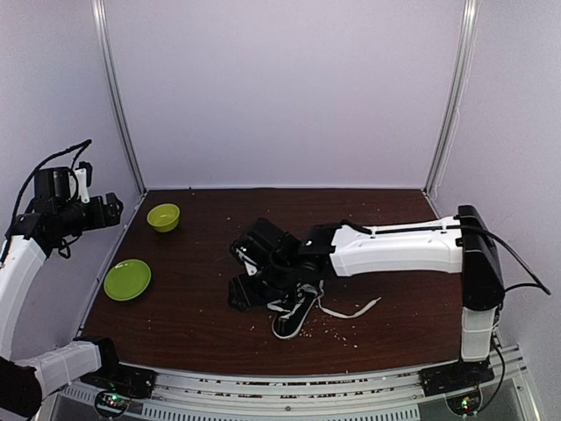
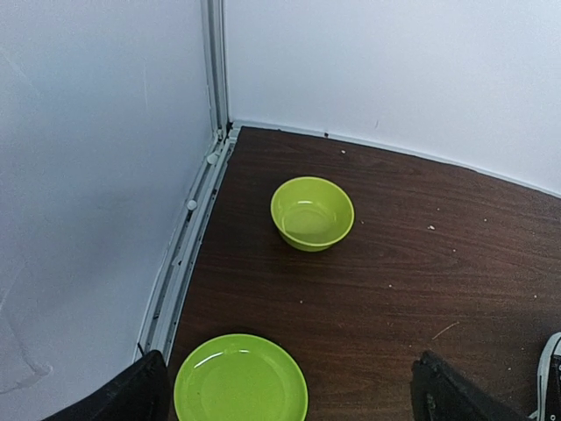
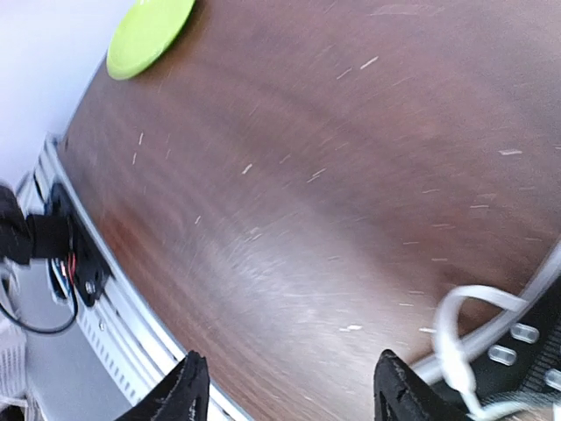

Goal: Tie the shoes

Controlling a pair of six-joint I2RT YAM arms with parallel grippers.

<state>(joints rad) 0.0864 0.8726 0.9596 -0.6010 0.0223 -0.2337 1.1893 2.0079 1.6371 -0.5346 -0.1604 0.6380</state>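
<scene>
Plainly, the coming move is judged to turn on how the sneaker (image 1: 293, 317) lies under the right gripper (image 3: 294, 381). Directly beneath that gripper the shoe is seen on the table (image 1: 193, 316). Its long axis runs from the hidden heel end, under the wrist, out to the white toe cap, which points away from the gripper toward the arm bases. One white lace (image 1: 351, 311) is trailed off sideways from the gripper, back along the side its own arm reaches in from. In the wrist view a loop of lace and a row of eyelets are found just outside one finger (image 3: 403, 390), not in the gap. Between the two fingers only bare wood is shown. The right gripper is therefore read as partly spread and holding nothing, with the lace close beside it but not touched, as far as can be told.

The left gripper (image 1: 109, 210) is held well away from the shoe, raised at the side wall, its fingers spread wide and empty. Below and ahead of it a green bowl (image 1: 163, 217) and a green plate (image 1: 127, 280) are seen. The right arm is clearly the nearer. A small sideways shift toward the loop is thought to be needed before any closing; no knot is seen yet
</scene>
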